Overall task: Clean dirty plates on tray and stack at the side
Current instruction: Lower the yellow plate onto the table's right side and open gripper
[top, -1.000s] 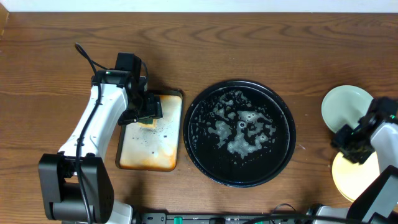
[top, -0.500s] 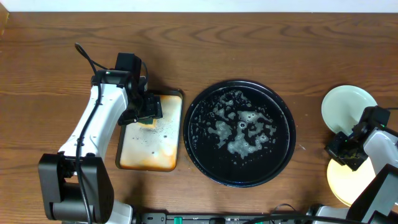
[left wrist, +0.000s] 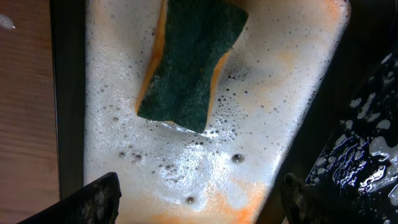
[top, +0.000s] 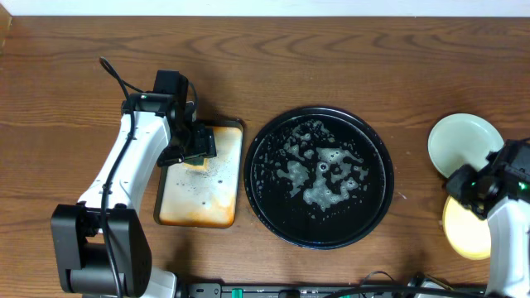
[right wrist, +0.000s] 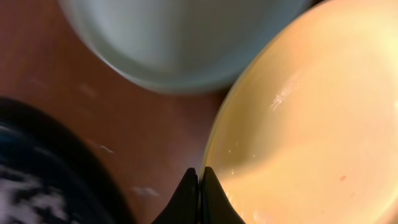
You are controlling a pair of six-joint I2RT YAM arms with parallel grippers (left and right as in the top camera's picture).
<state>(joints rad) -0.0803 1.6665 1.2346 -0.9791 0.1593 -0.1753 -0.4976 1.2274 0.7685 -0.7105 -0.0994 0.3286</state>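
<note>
Mint plate (top: 460, 139), yellow plate (top: 462, 236) (two total); left claw (left wrist: 199, 196) agape, empty; right claw (right wrist: 198, 180) closed.

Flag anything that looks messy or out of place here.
The black tray holds only soapy foam, no plates. The yellow plate is held up in the right claw, not stacked on the mint plate. A sponge sits in orange-tinged suds in the small tray.

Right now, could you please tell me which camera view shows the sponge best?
The left wrist view: the sponge lies unobstructed, green side up, in the foamy orange-stained tray. Overhead, the left pincer hides it almost wholly; the right wrist view shows none of it.
</note>
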